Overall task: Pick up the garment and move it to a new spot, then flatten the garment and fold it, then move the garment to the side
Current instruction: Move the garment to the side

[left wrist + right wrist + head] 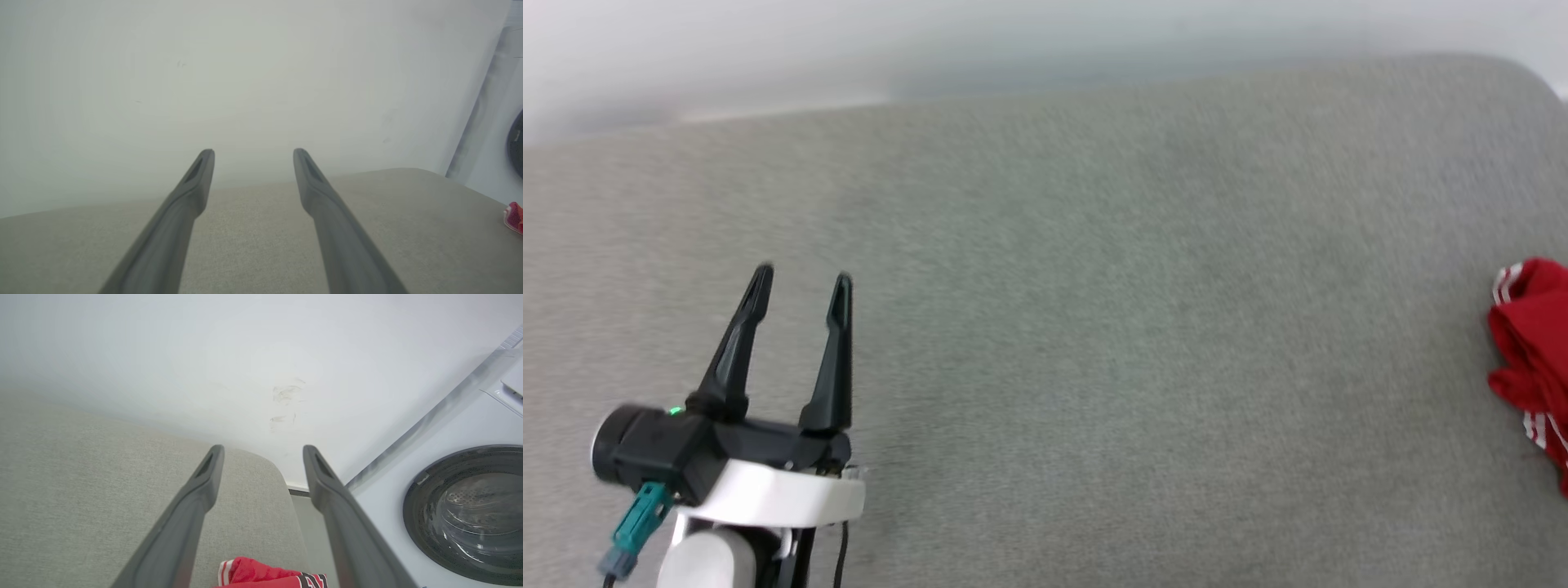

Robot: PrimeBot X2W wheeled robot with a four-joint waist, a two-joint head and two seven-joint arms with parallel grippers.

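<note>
Between the two long dark fingers of the right gripper is a wide gap with nothing pinched in it; the jaws are spread fully apart. Beneath that gap, down near the finger roots, the garment lies bunched on the cushion. It is soft red cloth with a red-and-white striped edge and a scrap of black, white-outlined lettering. Whether it brushes either finger I cannot tell.

Just past this gripper's right finger is a white, glossy washing machine with a round, dark-rimmed glass door. Ahead of the fingertips is a smooth pale wall with faint scuffs.

The left gripper is spread just as wide and holds nothing, its matte, tapering fingers over bare cushion. That cushion is grey woven fabric with a fine, flat texture and a rounded corner. From this gripper the garment lies well off to the right, crumpled at the far end of the cushion
</note>
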